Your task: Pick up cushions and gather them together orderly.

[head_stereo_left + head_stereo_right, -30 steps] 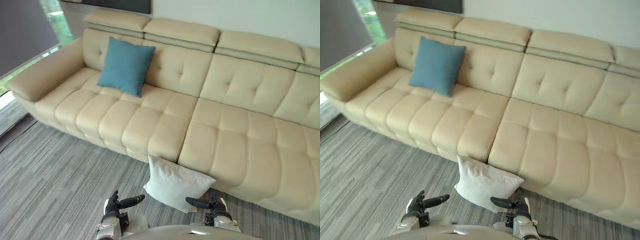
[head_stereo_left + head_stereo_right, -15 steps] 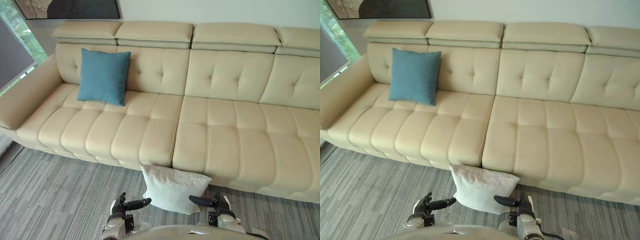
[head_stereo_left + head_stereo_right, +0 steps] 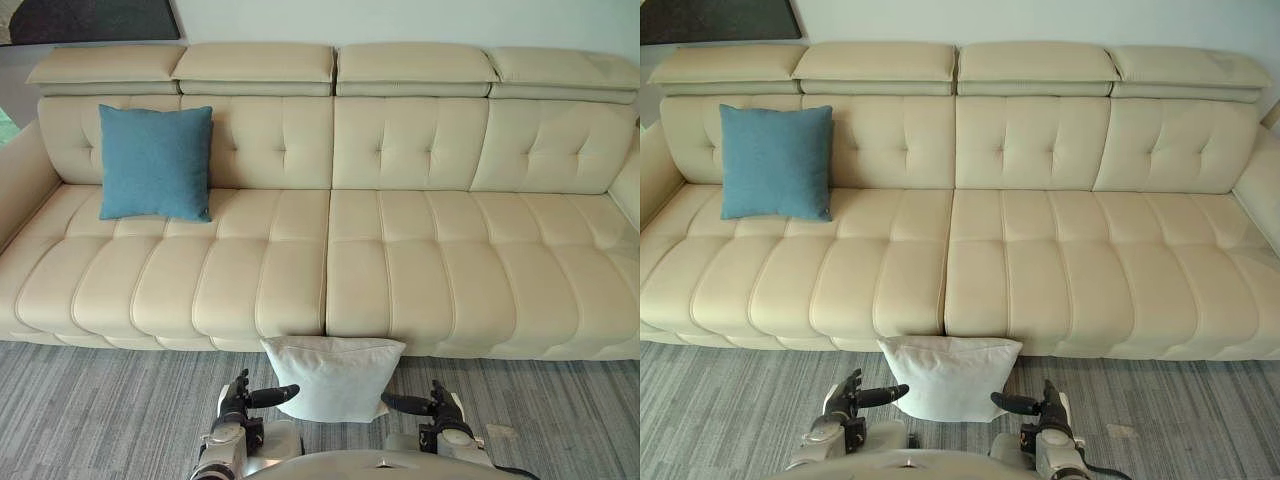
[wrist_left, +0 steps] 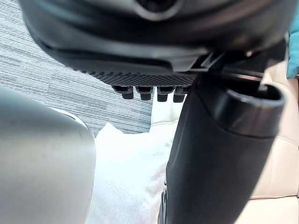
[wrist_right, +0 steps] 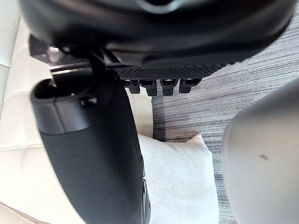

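Beige sofa (image 3: 400, 280) is now sitting square-on across the room, where a moment ago it was running off at an angle; the whole picture is swinging, so the camera is turning, not the things. On the carpet (image 3: 100, 420) the white cushion (image 3: 333, 375) is leaning against the sofa front below the middle seam, as before. The blue cushion (image 3: 155, 163) is standing against the backrest at the left end, well apart. The left robot hand (image 3: 238, 400) and right robot hand (image 3: 438, 408) are flanking the white cushion, both released, thumbs pointing inward at its edges and grasping nothing; contact cannot be told. Squaring up probably readies a two-handed pick, and gathering is not yet begun.
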{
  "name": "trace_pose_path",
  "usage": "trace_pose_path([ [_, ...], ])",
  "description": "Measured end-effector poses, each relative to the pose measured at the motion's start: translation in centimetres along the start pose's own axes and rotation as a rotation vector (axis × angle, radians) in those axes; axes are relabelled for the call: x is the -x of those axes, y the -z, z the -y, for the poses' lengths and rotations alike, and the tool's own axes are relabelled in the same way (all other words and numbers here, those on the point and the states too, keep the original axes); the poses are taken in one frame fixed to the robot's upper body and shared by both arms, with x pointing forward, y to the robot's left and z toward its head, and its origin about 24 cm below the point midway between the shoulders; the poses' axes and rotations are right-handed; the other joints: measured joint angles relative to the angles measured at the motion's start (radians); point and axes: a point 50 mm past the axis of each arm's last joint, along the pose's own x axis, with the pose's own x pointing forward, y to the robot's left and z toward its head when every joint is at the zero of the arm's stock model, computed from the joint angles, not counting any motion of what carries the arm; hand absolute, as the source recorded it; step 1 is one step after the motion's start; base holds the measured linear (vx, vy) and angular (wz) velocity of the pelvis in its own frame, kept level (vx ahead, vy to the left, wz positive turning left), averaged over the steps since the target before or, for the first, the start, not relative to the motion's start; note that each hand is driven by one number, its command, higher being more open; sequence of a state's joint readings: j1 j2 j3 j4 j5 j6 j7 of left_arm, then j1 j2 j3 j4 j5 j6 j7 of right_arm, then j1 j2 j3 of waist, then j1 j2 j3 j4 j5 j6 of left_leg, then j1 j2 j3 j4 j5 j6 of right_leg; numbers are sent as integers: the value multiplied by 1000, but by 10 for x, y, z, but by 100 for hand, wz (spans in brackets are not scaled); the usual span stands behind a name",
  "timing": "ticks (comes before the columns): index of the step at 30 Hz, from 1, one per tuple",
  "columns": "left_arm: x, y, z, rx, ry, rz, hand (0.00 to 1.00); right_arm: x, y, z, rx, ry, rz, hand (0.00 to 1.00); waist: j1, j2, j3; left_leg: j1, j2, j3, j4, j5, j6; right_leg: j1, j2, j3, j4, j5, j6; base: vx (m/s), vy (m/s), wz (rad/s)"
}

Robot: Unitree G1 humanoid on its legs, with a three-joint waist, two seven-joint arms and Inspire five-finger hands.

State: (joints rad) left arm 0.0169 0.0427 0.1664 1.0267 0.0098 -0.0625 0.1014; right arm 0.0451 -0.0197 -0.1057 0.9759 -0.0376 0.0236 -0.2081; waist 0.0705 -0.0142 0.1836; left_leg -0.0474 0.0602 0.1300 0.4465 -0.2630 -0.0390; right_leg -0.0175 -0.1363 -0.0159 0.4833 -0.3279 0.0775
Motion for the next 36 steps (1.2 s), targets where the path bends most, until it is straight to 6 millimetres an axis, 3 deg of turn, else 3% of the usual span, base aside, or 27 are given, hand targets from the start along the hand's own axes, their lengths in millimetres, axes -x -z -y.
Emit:
trace_pose_path([
  [6,-1,-7,5,-3,6,25,100,-3,-8,10,-42,53,21,100,1,21,23,-58,4,-7,94,-2,-2,-64,-6,-3,111,-38,-2,-9,-67,1],
  [8,-3,-17,5,32,-14,52,100,-5,-18,14,-96,82,45,100,0,31,53,-140,14,-31,193,-16,-5,-132,-2,-8,199,-61,-11,-162,-155,14],
  [9,-5,-30,5,90,-33,80,100,-7,-33,17,-165,114,79,100,0,32,91,-243,25,-58,280,-38,-15,-230,4,-16,296,-93,-22,-246,-174,17],
  [11,-7,-45,4,146,-56,125,100,-8,-47,19,-226,129,110,100,0,30,133,-328,39,-69,346,-62,-22,-316,12,-20,375,-117,-31,-226,-124,14],
  [13,-9,-68,0,218,-87,181,100,-9,-70,19,-284,138,162,100,-1,17,174,-453,55,-93,421,-89,-31,-439,28,-29,458,-131,-43,-330,-97,8],
  [16,-11,-113,-8,266,-117,293,100,-9,-102,17,-335,135,236,100,1,-17,231,-618,64,-115,507,-85,-32,-604,34,-33,554,-134,-47,-240,-20,5],
  [18,-11,-134,-11,287,-126,347,100,-8,-124,16,-354,130,292,100,0,-27,255,-699,70,-117,529,-72,-23,-687,37,-32,578,-122,-57,-231,30,-5],
  [23,1,-211,-14,335,-124,533,100,10,-213,5,-409,72,502,100,-2,-31,314,-939,76,-127,574,-10,-22,-932,44,-32,631,-66,-69,-92,36,-1],
  [24,2,-216,-14,336,-122,548,100,12,-217,5,-411,67,514,100,-3,-32,318,-950,75,-128,576,-8,-23,-944,44,-32,634,-65,-69,-54,6,8],
  [27,22,-267,-8,322,-90,700,100,37,-272,-6,-462,2,664,100,-5,-33,334,-1065,70,-142,589,20,-26,-1060,36,-39,663,-55,-73,-54,7,12],
  [30,43,-301,7,267,-51,828,100,60,-304,-15,-476,-27,775,100,-5,-32,338,-1128,64,-147,589,37,-30,-1127,32,-42,678,-49,-71,-41,19,11],
  [34,65,-331,30,208,-1,941,100,84,-333,-27,-464,-72,872,100,-9,-32,340,-1186,56,-162,583,58,-38,-1186,31,-53,683,-40,-75,-22,22,7],
  [35,70,-336,33,202,9,958,100,88,-337,-29,-464,-79,885,0,-13,-32,341,-1195,55,-167,581,62,-40,-1192,30,-58,683,-39,-76,-13,22,14],
  [36,77,-343,40,189,19,987,0,93,-342,-31,-466,-85,904,0,-16,-32,341,-1206,53,-171,575,69,-43,-1202,29,-63,683,-39,-77,-16,25,17],
])
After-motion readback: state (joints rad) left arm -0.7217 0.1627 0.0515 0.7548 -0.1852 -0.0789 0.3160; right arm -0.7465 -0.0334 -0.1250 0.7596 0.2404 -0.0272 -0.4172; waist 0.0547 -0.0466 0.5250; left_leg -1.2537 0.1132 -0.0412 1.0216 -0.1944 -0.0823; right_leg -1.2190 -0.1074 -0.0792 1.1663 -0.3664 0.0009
